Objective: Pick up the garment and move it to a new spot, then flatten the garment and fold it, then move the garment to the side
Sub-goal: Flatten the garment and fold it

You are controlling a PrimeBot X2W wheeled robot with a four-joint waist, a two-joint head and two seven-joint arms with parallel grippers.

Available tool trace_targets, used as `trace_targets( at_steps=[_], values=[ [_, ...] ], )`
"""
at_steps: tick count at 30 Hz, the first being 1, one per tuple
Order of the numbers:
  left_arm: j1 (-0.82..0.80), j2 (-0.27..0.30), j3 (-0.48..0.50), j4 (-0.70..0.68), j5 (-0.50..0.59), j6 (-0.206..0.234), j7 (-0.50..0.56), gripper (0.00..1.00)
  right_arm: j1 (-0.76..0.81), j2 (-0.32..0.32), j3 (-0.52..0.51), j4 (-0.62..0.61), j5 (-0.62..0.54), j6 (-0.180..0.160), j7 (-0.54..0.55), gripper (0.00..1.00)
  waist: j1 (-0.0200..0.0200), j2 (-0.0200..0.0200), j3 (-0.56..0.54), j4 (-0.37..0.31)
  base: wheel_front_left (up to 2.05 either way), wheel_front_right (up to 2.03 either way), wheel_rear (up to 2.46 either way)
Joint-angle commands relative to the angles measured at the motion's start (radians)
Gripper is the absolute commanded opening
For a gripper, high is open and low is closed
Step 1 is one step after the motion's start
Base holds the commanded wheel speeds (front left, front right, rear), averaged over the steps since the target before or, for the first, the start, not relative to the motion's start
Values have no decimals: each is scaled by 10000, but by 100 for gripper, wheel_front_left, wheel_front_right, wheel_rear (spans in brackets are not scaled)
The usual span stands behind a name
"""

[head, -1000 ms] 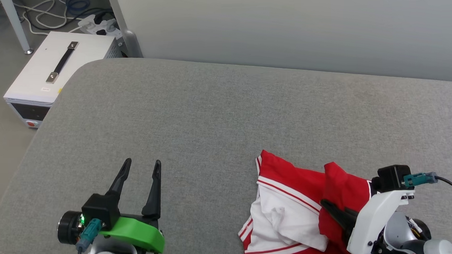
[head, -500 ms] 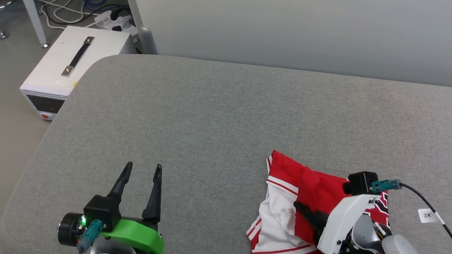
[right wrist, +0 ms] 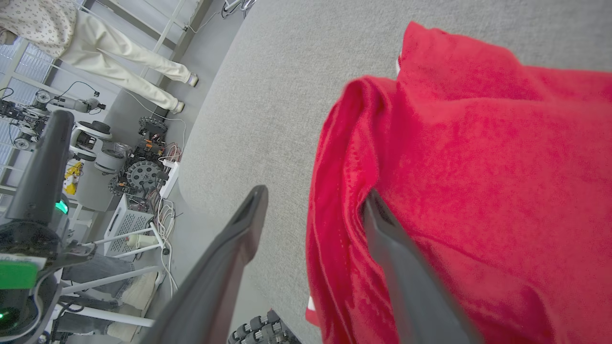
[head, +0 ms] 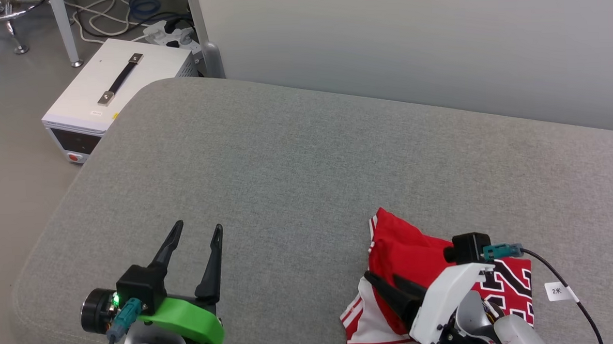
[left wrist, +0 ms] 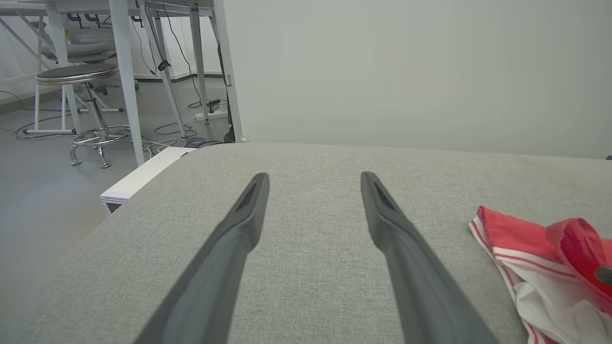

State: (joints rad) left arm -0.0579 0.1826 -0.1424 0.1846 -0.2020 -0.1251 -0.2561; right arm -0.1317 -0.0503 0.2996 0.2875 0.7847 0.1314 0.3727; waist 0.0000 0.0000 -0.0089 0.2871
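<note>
In the head view you have the left gripper [head: 198, 226] at 7 o'clock, fingers spread over the bare grey cushion [head: 285, 167], and the garment [head: 408, 245] lies bunched at 5 o'clock under the right gripper [head: 381, 276]. In the left wrist view the left gripper [left wrist: 313, 176] is spread wide, with the garment [left wrist: 507, 229] at 4 o'clock, well apart from it. In the right wrist view your right gripper [right wrist: 315, 191] stands spread astride a raised red fold of the garment [right wrist: 478, 143], its 3 o'clock finger touching cloth, pinching nothing.

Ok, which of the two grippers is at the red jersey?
The white-bodied right gripper, open astride a fold of the jersey; the green-bodied left gripper hangs over grey cushion.
</note>
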Motion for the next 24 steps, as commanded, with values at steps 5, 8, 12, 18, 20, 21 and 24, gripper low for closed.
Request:
trace_targets(
  at_steps=[5, 8, 12, 18, 20, 21, 24],
  values=[
    [213, -51, 127, -63, 23, -55, -57, 100, -202, 1, 403, -716, 444, -7, 228, 100, 0, 0, -77, -178, 0, 0, 0],
    [216, -64, 141, -100, 40, -56, -57, 100, -249, 1, 240, -1034, 314, -7, 299, 100, 0, 0, -72, -300, 0, 0, 0],
    [213, -101, 101, -147, 42, -56, -57, 100, -455, 0, -243, -1532, -559, -7, 477, 100, 0, 0, -32, -496, 0, 0, 0],
    [142, -219, 59, -230, -7, -56, -57, 100, -858, -924, -712, -2396, -2581, -7, 280, 100, 0, 0, 80, -774, 0, 0, 0],
    [106, -259, 55, -273, -24, -56, -57, 100, -936, -1443, -769, -2602, -3098, -7, -21, 100, 0, 0, 108, -863, 0, 0, 0],
    [91, -277, 50, -289, -33, -56, -57, 100, -954, -1666, -789, -2678, -3277, -7, -175, 100, 0, 0, 115, -895, 0, 0, 0],
    [56, -343, 52, -373, -93, -56, -57, 100, -936, -2413, -933, -2863, -3845, -7, -757, 100, 0, 0, 155, -1034, 0, 0, 0]
  ],
)
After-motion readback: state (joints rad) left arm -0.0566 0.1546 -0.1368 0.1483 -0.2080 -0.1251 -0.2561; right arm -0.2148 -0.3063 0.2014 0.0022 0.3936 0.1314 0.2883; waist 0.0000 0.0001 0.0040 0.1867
